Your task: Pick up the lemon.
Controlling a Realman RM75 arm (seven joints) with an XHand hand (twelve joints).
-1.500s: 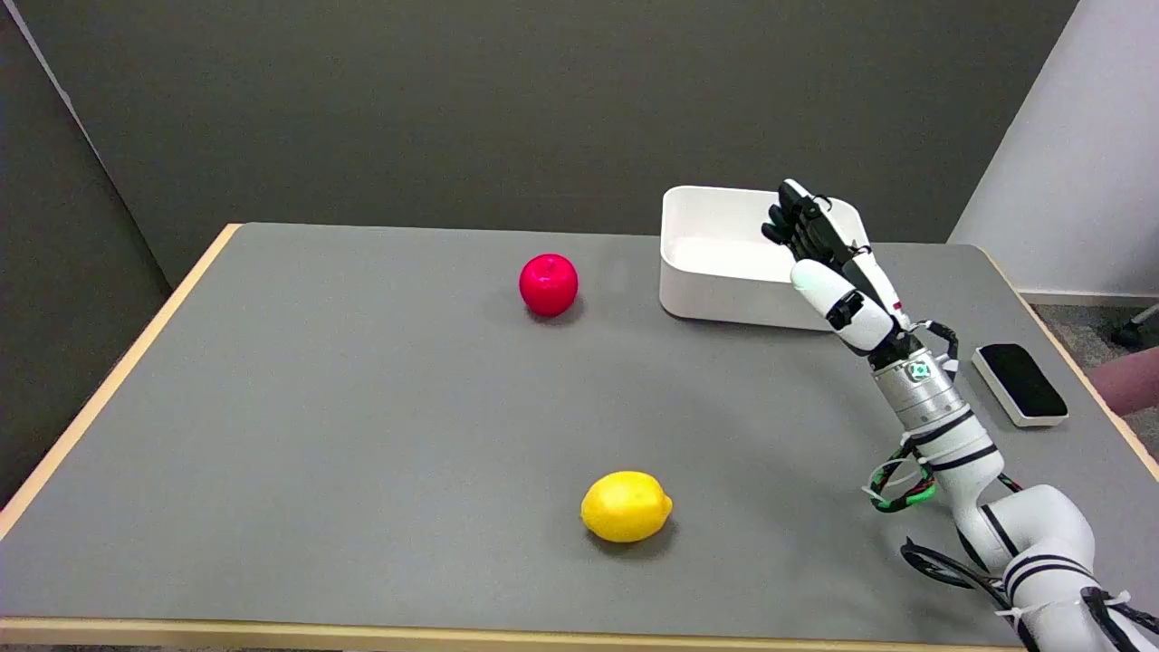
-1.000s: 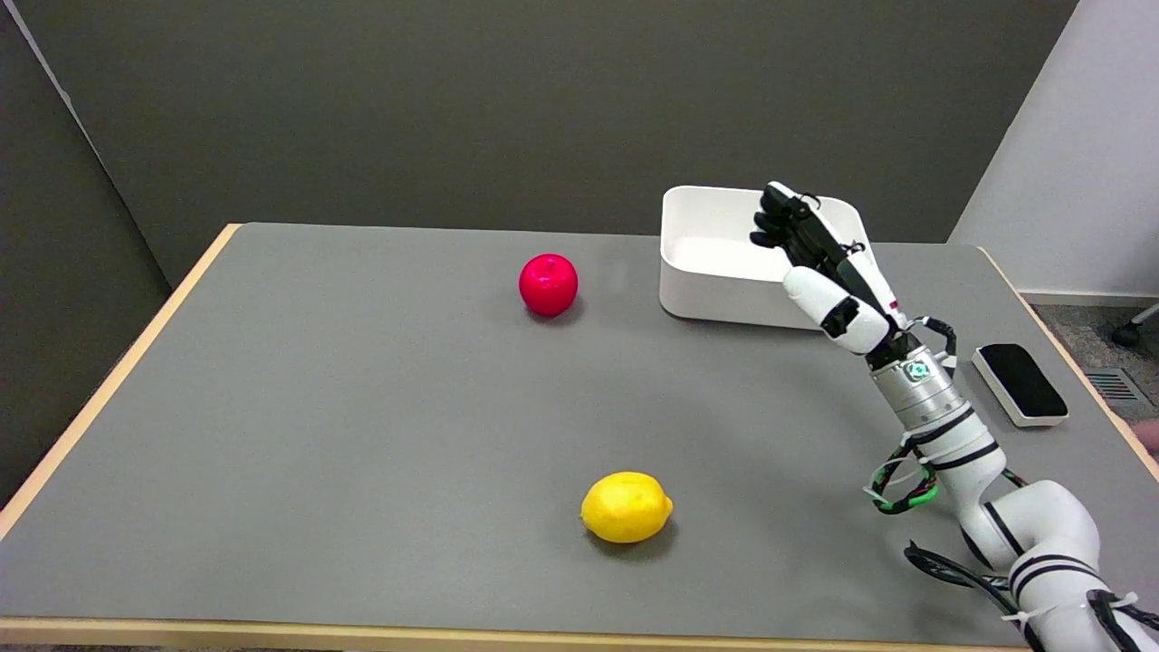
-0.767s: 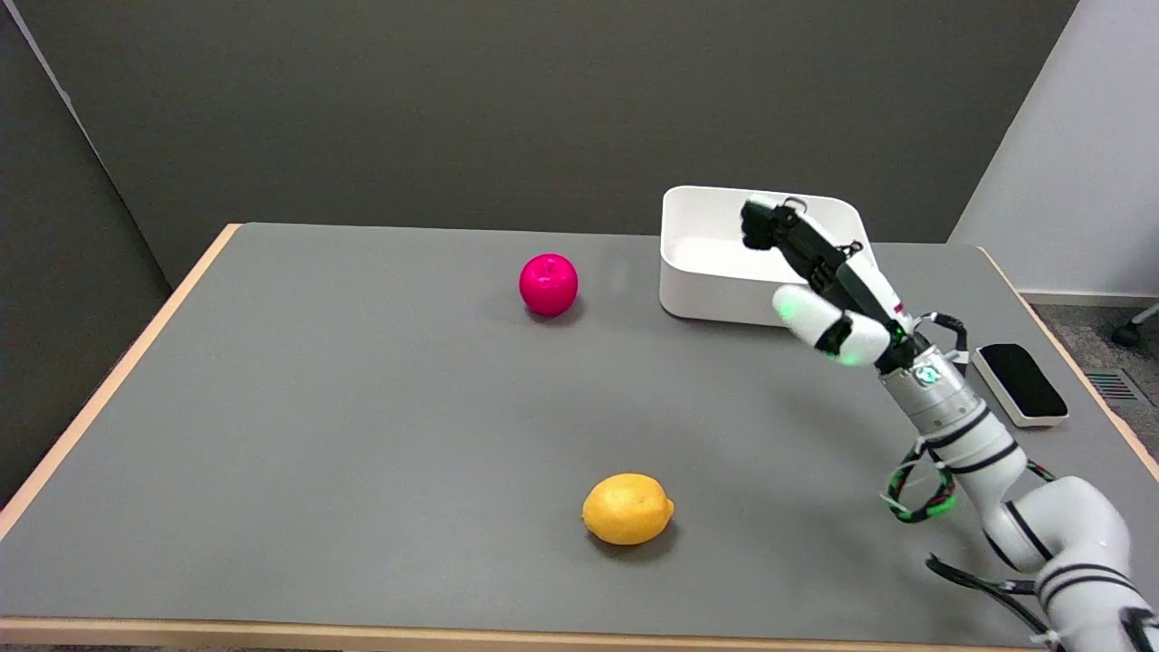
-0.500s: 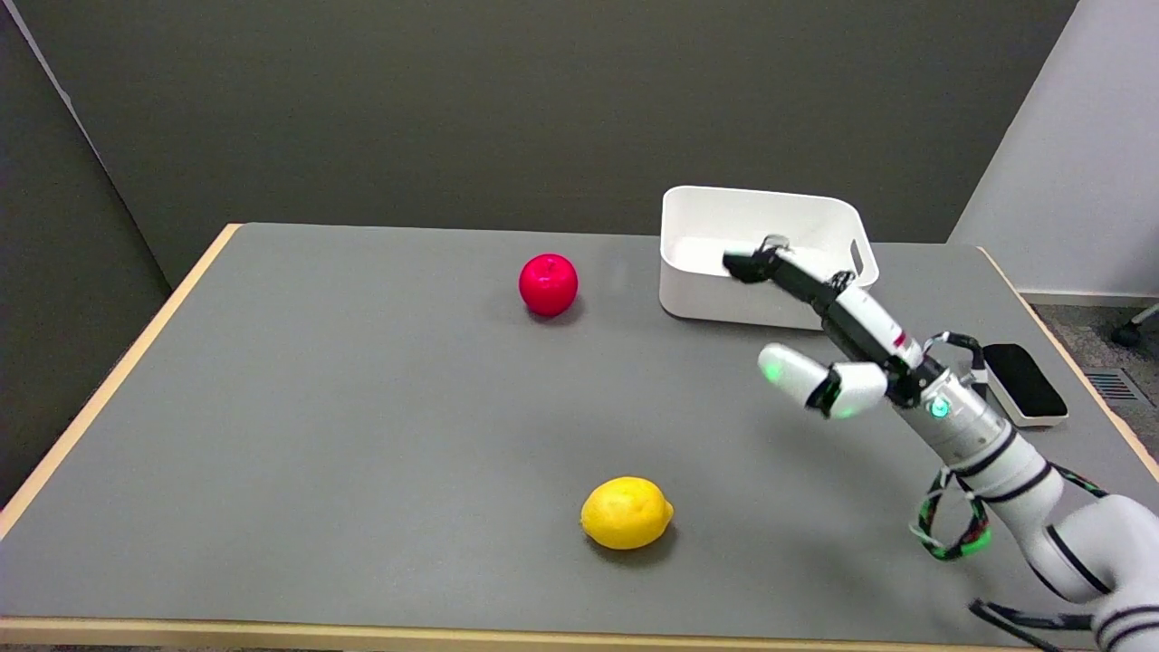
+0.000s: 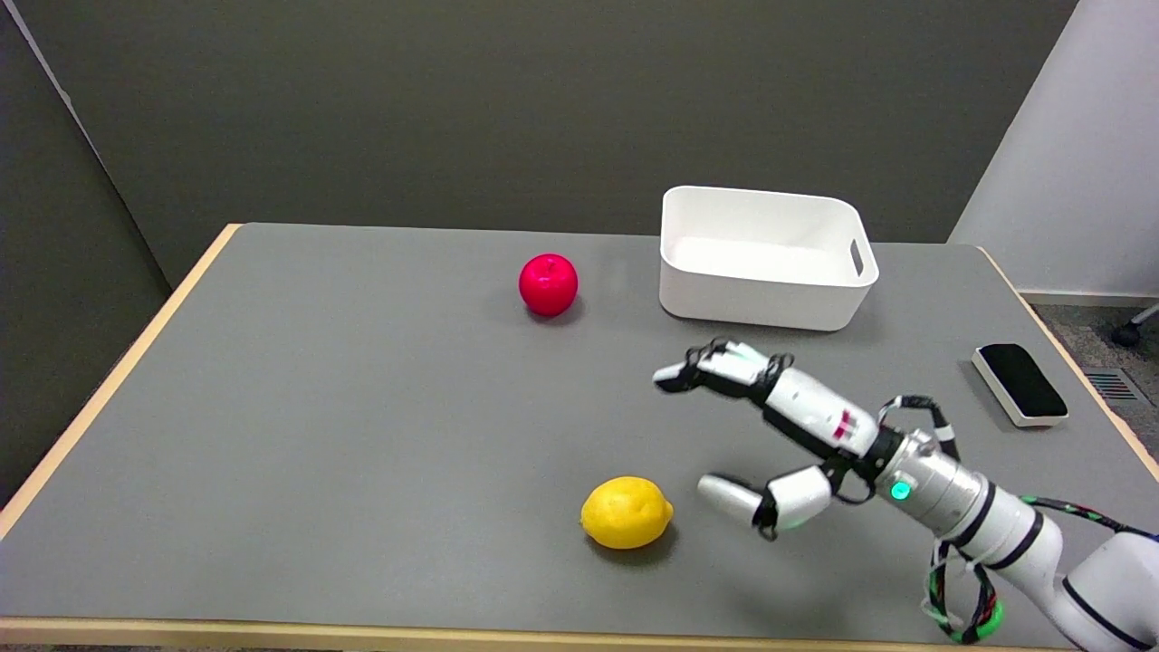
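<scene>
Now the right hand (image 5: 770, 435) is low over the table (image 5: 317, 435), just beside the lemon (image 5: 627, 512) at its 3 o'clock. A second and a half ago it was raised in front of the bin (image 5: 765, 258), up at the lemon's 1 o'clock, with fingers pointing upward. Since then the arm has swung down and toward the near edge, and the hand has turned so its fingers (image 5: 715, 364) reach leftward. The hand is spread and holds nothing; the thumb (image 5: 733, 496) sits lowest, near the lemon but not touching it.

The lemon lies on the table near the front edge, apparently unmoved. The apple (image 5: 548, 284) at its 11 o'clock and the black pad (image 5: 1020, 383) toward 2 o'clock are likewise undisturbed.

Finding: approach is nearly complete, grasp not begun. In my judgement the hand needs a short further move leftward before closing; the round fruit may roll if the thumb nudges it first.
</scene>
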